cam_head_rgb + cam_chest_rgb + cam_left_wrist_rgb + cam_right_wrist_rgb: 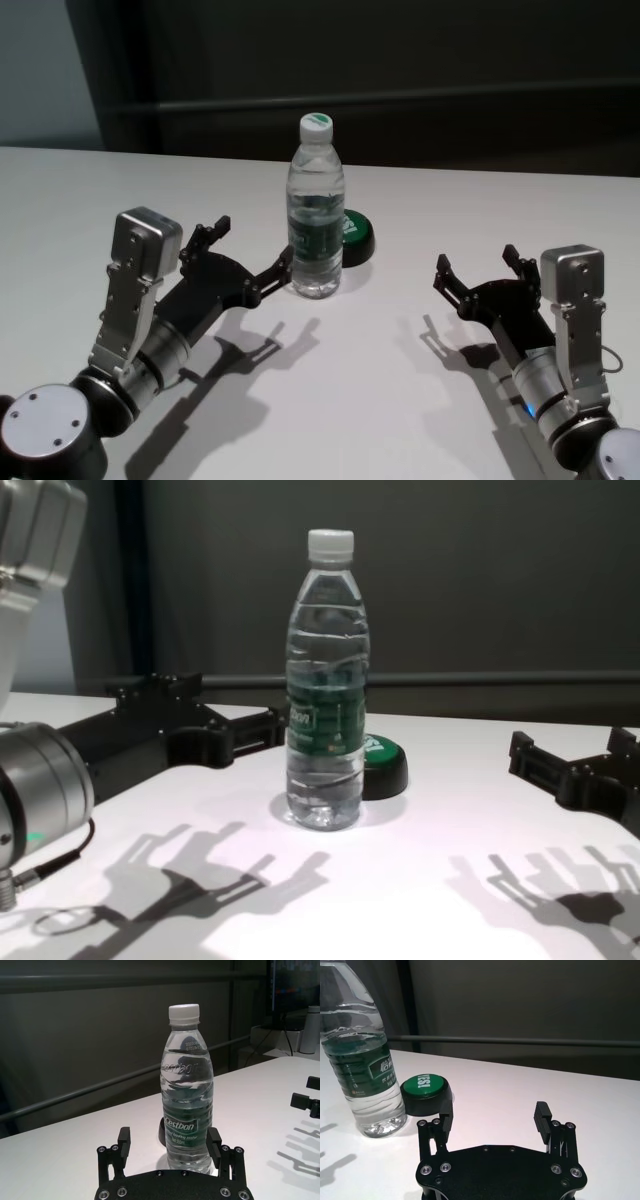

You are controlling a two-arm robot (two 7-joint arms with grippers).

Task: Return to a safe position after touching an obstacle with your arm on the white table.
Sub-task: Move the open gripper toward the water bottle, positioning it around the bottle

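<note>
So the two arms sit nearest the robot, one at each side of the white worktop [400, 400]. The left gripper [250, 255] is the busy one: jaws spread wide and released, nothing in them, with its inner finger tip right up against the lower part of the water bottle [316, 210] on the bottle's 9 o'clock side. From the head view it looks like contact or as good as; the chest view doesn't settle it either. The right gripper [478, 268] just hangs low over the worktop well off at the bottle's 3 o'clock, jaws also released and empty, looks parked. The bottle stands upright about mid-worktop, white cap on, partly filled with water. Just behind it, around its 1 o'clock, almost touching, sits the black puck with the green top [356, 233]. The worry from here: that bottle is tall and narrow, so if the left arm backs off with any sideways sweep or drags that finger along the plastic, it'll likely tip or skate into the puck. A straight pull-back away from the bottle seems safest.
</note>
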